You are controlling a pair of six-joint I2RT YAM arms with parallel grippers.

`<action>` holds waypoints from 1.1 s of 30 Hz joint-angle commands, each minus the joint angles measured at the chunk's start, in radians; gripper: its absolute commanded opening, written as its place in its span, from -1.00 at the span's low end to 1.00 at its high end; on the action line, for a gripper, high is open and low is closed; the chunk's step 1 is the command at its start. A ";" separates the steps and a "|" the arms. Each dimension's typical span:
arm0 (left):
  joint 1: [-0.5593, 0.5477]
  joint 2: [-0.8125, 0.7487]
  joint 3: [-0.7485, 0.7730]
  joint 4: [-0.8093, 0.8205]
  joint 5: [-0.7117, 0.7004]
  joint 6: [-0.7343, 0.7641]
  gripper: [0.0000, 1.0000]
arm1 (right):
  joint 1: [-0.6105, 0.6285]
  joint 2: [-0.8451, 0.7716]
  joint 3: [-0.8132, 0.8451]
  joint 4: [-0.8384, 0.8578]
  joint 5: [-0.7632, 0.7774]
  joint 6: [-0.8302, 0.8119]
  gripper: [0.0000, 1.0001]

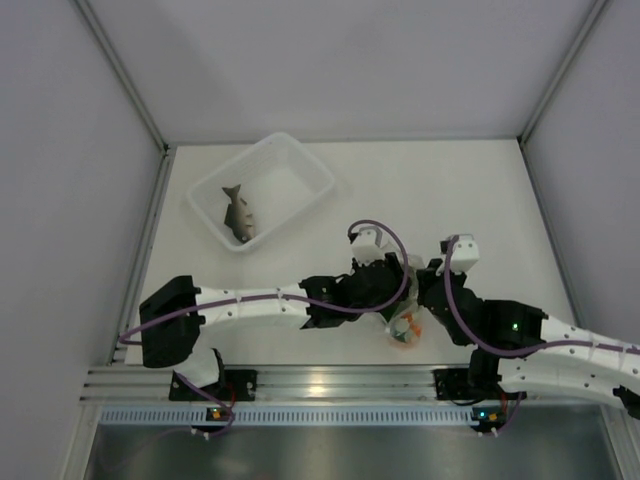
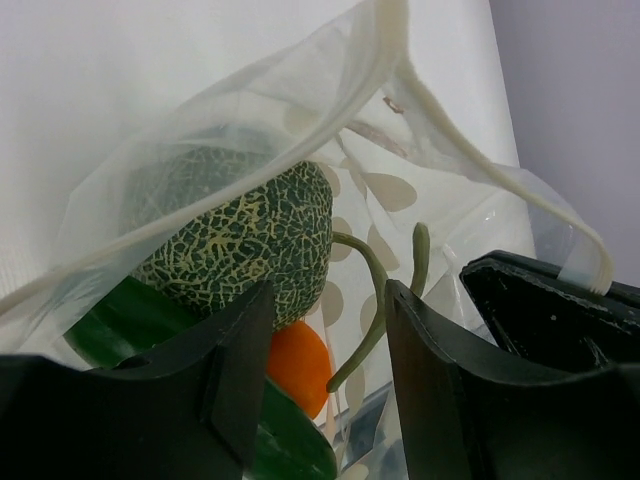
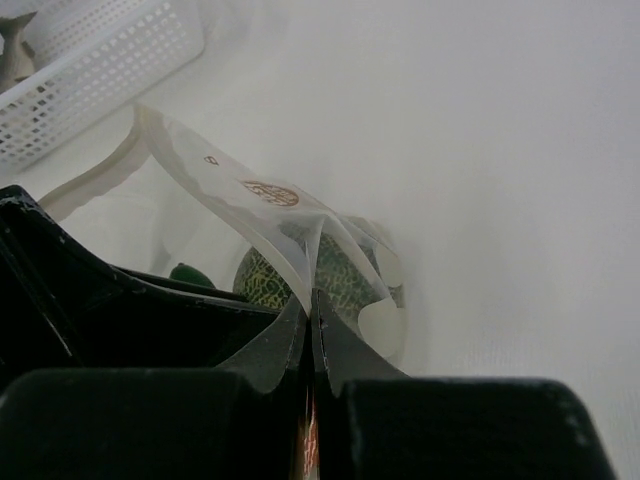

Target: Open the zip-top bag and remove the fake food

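The zip-top bag (image 2: 392, 60) stands with its mouth wide, and in the top view it lies between the two wrists (image 1: 404, 328). My left gripper (image 2: 325, 350) is open and reaches into the mouth. Its fingers straddle a thin green stem (image 2: 372, 300) and touch nothing. Fake food fills the bag: a netted green ball (image 2: 240, 235), an orange ball (image 2: 300, 365) and a dark green cucumber (image 2: 125, 320). My right gripper (image 3: 312, 312) is shut on a fold of the bag's film (image 3: 300, 240). A grey-brown fish (image 1: 238, 213) lies in the basket.
The white perforated basket (image 1: 300, 160) sits at the back left of the table, and its wall shows at the upper left of the right wrist view (image 3: 100, 60). Grey walls enclose the table on three sides. Both arms crowd together at the near middle.
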 commanded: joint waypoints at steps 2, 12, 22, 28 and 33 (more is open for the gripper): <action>0.000 -0.047 -0.005 0.049 0.022 -0.021 0.07 | -0.019 0.008 0.046 -0.090 0.056 0.016 -1.00; -0.002 0.007 0.027 0.184 0.090 0.000 0.05 | -0.019 -0.018 0.077 -0.183 0.078 0.016 -1.00; -0.008 0.045 0.033 0.309 0.121 0.004 0.00 | -0.019 -0.070 0.054 -0.171 0.072 0.022 -1.00; -0.010 0.135 0.090 0.309 0.139 0.000 -0.05 | -0.019 -0.068 0.063 -0.151 0.041 0.008 -1.00; -0.008 0.198 0.120 0.319 0.153 -0.006 -0.18 | -0.019 -0.071 0.060 -0.120 0.016 -0.004 -1.00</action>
